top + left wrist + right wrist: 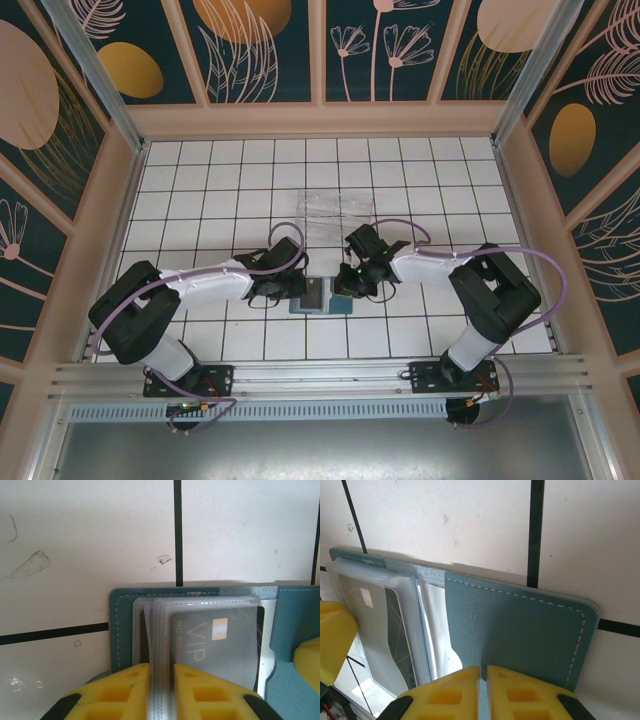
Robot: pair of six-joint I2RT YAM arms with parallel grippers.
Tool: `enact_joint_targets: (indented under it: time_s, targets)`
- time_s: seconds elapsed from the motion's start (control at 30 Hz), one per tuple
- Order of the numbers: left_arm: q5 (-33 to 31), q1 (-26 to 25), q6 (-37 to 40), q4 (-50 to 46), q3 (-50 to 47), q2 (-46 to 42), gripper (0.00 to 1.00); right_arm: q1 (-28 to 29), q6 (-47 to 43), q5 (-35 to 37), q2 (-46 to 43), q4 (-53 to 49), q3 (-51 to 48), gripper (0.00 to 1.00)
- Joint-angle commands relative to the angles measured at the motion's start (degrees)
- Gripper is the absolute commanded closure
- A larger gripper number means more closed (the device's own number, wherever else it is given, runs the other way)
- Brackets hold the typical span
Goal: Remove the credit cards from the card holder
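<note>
The teal card holder lies open on the tiles between both grippers. Its clear pockets fan out in the left wrist view, and a greyish credit card marked VIP sits inside the top one. My left gripper is shut on the edges of that stack of clear pockets, beside the card. In the right wrist view my right gripper is slightly open over the holder's teal flap. The pocketed card shows at the left there. From above, the left gripper and right gripper flank the holder.
A clear plastic tray lies on the white tiled floor just beyond the grippers. Wooden walls enclose the tiled area on three sides. The other arm's yellow finger shows at the right of the left wrist view.
</note>
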Motion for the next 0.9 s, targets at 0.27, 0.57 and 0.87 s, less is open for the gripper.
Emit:
enact_joint_targets:
  time_s: [0.27, 0.57, 0.87]
  targets:
    - [1.5, 0.4, -1.6, 2.3, -4.2, 0.3, 0.89, 1.1, 3.8, -2.2, -0.8, 5.9, -1.1, 0.79]
    - [1.8, 0.3, -1.6, 3.0, -4.4, 0.9, 0.91, 1.1, 7.8, -9.7, -1.5, 21.1, -7.4, 0.72]
    - [2.7, 0.3, -1.7, 3.5, -4.4, 1.6, 0.92, 1.1, 9.8, -12.1, -0.3, 26.8, -9.9, 0.75]
